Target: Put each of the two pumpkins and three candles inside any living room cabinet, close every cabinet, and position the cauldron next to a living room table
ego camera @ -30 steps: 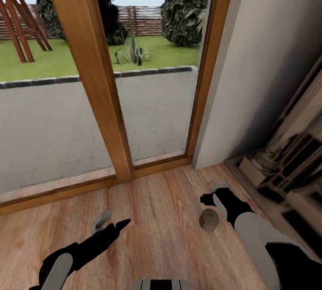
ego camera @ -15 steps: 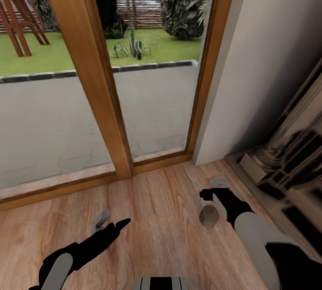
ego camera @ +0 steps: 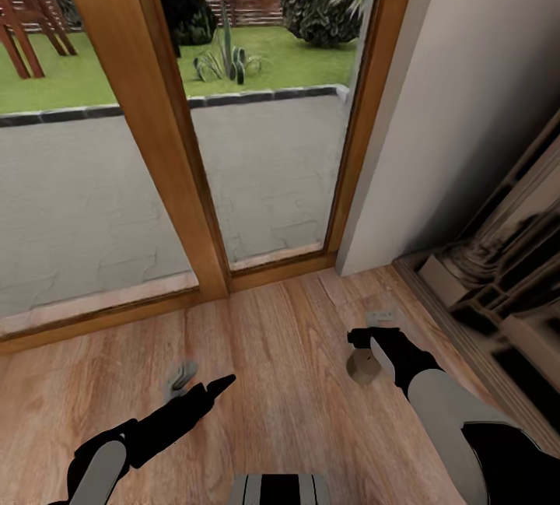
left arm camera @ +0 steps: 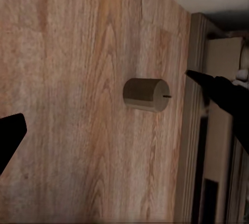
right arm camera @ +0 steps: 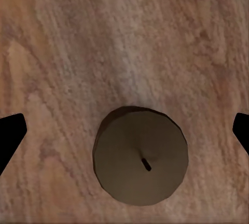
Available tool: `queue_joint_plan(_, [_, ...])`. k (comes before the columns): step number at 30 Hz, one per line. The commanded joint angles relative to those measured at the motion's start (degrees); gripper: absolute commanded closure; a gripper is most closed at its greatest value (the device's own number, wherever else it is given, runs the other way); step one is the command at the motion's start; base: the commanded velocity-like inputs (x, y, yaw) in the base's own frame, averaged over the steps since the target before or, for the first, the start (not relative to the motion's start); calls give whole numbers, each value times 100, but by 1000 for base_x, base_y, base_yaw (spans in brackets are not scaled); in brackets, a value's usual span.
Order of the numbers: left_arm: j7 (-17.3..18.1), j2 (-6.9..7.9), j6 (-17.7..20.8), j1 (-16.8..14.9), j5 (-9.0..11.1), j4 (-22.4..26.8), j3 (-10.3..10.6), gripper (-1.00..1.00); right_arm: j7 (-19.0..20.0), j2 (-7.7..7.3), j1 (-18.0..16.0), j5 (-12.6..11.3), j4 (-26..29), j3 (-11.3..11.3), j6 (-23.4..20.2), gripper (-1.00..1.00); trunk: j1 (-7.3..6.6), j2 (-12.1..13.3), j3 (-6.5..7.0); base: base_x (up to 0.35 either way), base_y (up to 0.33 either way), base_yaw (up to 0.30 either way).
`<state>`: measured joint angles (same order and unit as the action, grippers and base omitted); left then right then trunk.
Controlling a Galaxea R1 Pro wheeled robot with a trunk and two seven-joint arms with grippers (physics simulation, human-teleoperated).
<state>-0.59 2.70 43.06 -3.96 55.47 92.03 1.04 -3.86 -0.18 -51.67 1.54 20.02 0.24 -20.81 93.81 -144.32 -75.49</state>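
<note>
The right tool [right arm camera: 124, 130] hangs wide open and empty over a candle [right arm camera: 141, 163] standing upright on the wooden floor [ego camera: 288, 380], wick up. It sits at 6 o'clock of centre, so shift that way, descend straight, then close. The left tool [left arm camera: 124, 110], open and empty, waits well apart.

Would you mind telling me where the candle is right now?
In the head view the candle stands on the wooden floor at the right, directly under the right gripper, near the glass door's frame.
</note>
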Motion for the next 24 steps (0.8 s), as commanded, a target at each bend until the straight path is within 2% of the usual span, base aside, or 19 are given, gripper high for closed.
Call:
queue_joint_plan(1, [-2,3,17,-2,15,6,4,-100,-9,0,-1,15,11,1,-36,-100,1,-3,-27,0,0,0])
queue_joint_plan(24, [6,3,18,1,8,8,11,-100,4,-71,-1,-5,53,-15,-27,-100,60,-34,-536,0,0,0])
